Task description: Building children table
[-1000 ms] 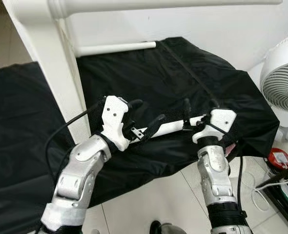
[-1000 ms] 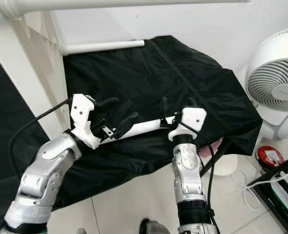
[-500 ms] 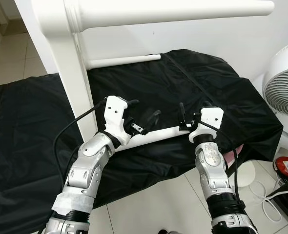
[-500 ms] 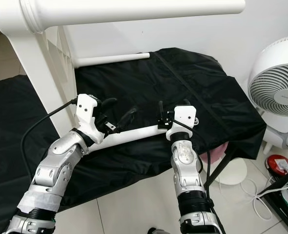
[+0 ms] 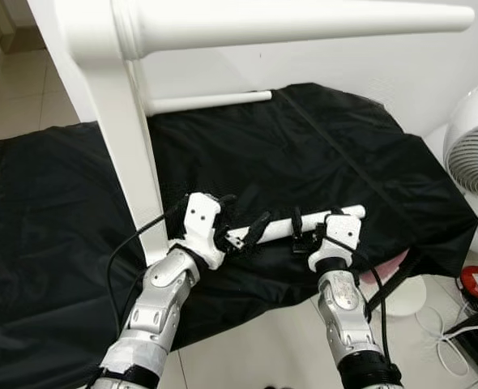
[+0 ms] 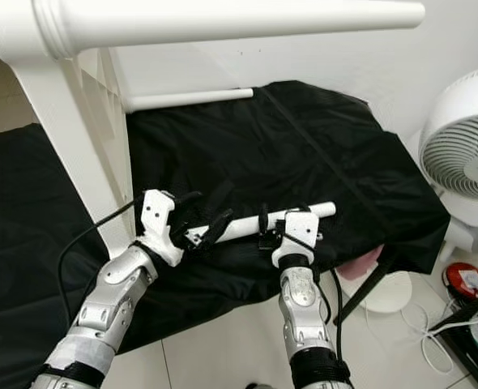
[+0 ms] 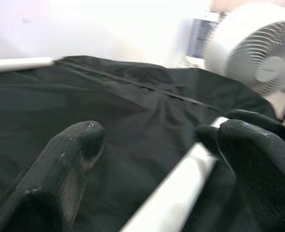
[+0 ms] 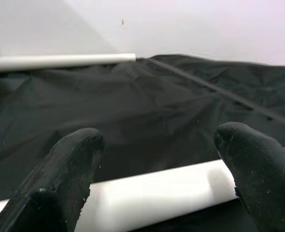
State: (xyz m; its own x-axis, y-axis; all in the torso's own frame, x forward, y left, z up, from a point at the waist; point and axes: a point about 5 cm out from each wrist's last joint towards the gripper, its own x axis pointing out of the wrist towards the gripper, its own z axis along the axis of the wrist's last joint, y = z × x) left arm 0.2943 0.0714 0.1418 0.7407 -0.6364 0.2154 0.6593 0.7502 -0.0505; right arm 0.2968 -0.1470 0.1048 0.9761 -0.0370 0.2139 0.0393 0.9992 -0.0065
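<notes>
Leg: round white wooden table leg [image 5: 300, 226] lies on black cloth [image 5: 320, 154]. Left gripper [image 5: 241, 235], right gripper [image 5: 305, 228] straddle it, fingers spread, not clamped. Likely stiff, light, smooth, prone to rolling; grip mid-shaft.

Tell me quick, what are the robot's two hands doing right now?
Left gripper: jaws open, set around the white table leg, not clamped.
Right gripper: jaws open, straddling the same leg.

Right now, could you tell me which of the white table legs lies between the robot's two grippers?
The near white leg, lying across the black cloth's front, between left gripper and right gripper; the leg far back by the wall is fixed to the table.
</notes>
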